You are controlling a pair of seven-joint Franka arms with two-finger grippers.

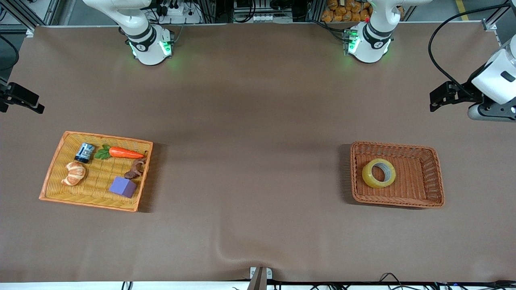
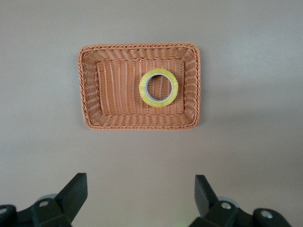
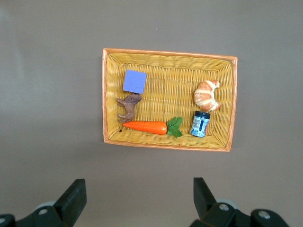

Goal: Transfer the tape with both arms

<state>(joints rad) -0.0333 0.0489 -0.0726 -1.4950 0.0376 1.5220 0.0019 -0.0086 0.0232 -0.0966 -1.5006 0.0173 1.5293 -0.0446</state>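
The tape (image 1: 379, 173), a yellowish translucent ring, lies flat in a brown wicker basket (image 1: 427, 189) toward the left arm's end of the table. It also shows in the left wrist view (image 2: 158, 88). My left gripper (image 2: 140, 182) is open and empty, held high at the table's edge (image 1: 443, 96), apart from the basket. My right gripper (image 3: 139, 184) is open and empty, held high at the right arm's end of the table (image 1: 22, 100).
A yellow wicker tray (image 1: 56, 173) toward the right arm's end holds a purple cube (image 1: 123, 186), a croissant (image 1: 74, 173), a carrot (image 1: 125, 152), a small blue can (image 1: 84, 152) and a brown figure (image 1: 135, 169). A fold in the brown cloth (image 1: 225, 253) lies near the front edge.
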